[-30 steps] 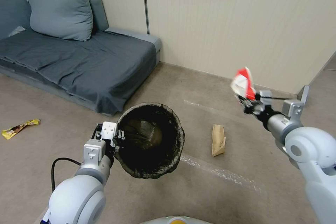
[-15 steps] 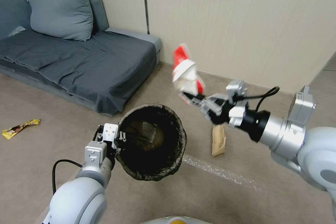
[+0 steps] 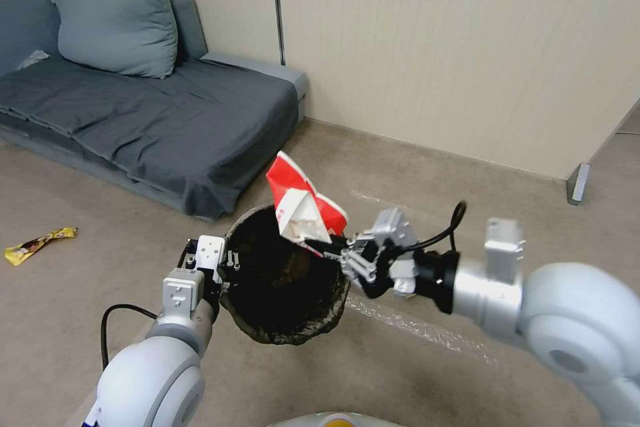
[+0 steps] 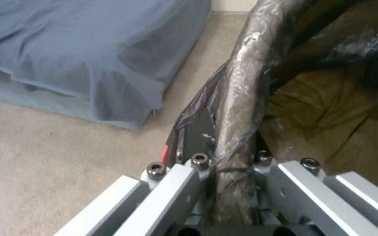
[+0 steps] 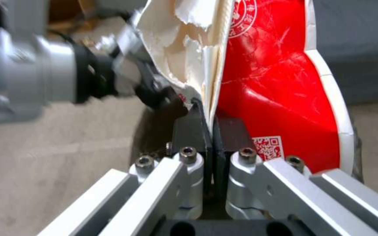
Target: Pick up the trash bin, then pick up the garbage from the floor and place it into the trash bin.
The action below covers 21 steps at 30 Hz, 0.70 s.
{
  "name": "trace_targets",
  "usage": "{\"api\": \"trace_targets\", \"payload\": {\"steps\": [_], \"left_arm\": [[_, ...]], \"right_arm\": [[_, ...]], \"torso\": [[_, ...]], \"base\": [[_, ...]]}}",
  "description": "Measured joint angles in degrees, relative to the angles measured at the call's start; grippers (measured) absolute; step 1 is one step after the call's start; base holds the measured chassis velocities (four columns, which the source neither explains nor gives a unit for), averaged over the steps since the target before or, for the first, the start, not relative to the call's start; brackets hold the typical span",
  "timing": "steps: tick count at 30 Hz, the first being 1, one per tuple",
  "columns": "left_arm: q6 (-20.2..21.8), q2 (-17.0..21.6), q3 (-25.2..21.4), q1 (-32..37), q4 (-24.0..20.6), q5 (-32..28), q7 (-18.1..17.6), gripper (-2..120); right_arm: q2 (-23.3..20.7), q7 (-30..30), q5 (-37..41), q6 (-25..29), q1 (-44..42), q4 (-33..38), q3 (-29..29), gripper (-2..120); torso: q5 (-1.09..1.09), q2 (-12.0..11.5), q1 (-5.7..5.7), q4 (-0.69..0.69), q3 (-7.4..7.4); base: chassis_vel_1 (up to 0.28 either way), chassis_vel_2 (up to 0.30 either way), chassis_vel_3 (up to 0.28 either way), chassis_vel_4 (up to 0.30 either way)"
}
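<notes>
Red-and-white carton: a crushed carton (image 3: 303, 207), torn white on one face and printed red on the other, sits over the far-right part of the bin mouth, pinched by its lower edge.
Right tool: the right tool (image 3: 337, 255) is clamped flat on that carton edge, pads pressed together with only the card between them (seen closely in the right wrist view (image 5: 209, 131)); it reaches in from the right, just above the rim.
Trash bin: the trash bin (image 3: 337, 287), lined with a crinkled dark bag folded over its rim, is held off the floor and tilted so its mouth faces up and toward the robot; the see-through bag looks brownish inside.
Left tool: the left tool (image 3: 223, 273) grips the bin's near-left rim, bag and wall sandwiched between its pads (image 4: 224, 170).
Doing this step well: I judge the carton should be carried further over the centre before letting go, since it stands tall and could tip outward over the rim; the bin should be held level and steady.
Remaining litter: a yellow snack wrapper (image 3: 39, 243) lies on the carpet floor (image 3: 467, 373) well to the left, in front of the grey sofa (image 3: 167, 120).
</notes>
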Motion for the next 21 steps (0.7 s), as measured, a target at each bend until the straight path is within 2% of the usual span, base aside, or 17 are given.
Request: {"api": "trace_targets", "payload": {"steps": [2,17,21], "left_arm": [[0.0,-0.1,0.0,0.0,0.1,0.0,0.0,0],[0.0,-0.2,-0.2,-0.2,0.7,0.0,0.0,0],[0.0,-0.2,-0.3,-0.2,0.7,0.0,0.1,0]], "right_arm": [[0.4,0.0,-2.7,0.6,1.0,-2.2,-2.0,0],[2.0,1.4,-3.4,0.2,6.4,-6.8,-10.0,0],[2.5,2.2,-2.8,0.2,7.1,-7.8,-10.4,14]], "torso": [[0.0,0.0,0.0,0.0,0.0],[0.0,0.0,0.0,0.0,0.0],[0.0,0.0,0.0,0.01,0.0]], "base": [[0.0,0.0,0.0,0.0],[0.0,0.0,0.0,0.0],[0.0,0.0,0.0,0.0]]}}
